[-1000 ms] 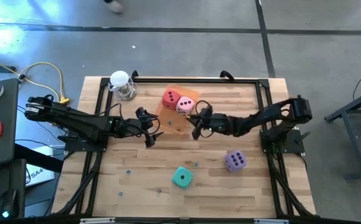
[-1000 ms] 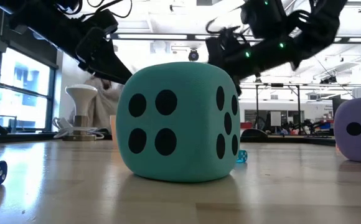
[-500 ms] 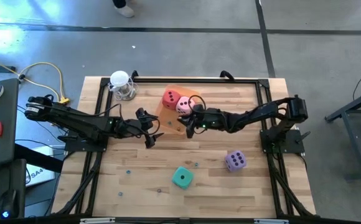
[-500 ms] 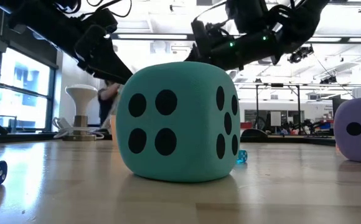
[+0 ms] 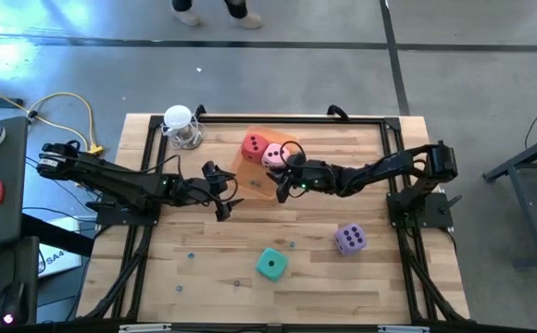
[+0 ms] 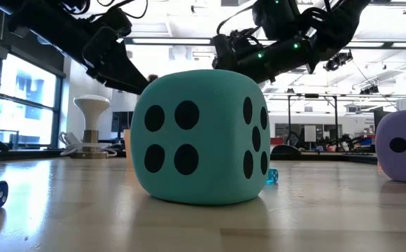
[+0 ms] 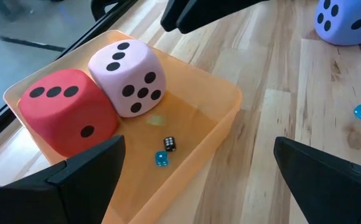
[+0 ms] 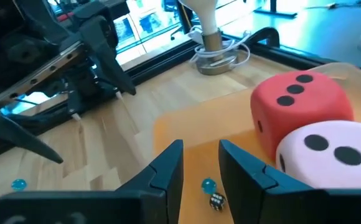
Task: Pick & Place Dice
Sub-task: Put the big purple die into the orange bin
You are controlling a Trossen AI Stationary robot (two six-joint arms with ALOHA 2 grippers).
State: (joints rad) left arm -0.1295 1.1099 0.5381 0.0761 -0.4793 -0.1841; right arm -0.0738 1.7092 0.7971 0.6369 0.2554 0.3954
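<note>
My right end effector (image 5: 279, 179) just slid over the orange tray (image 5: 253, 180) beside the pink die (image 5: 275, 155), fingers parted a crack and, I think, empty, so purple (image 5: 349, 239) and teal (image 5: 270, 264) wait on the surface.

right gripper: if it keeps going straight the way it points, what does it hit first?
Probably the white lamp beyond the orange tray. The right gripper points between its slightly parted fingers out over the tray; the pink die sits beside that line. Depth unclear.
</note>
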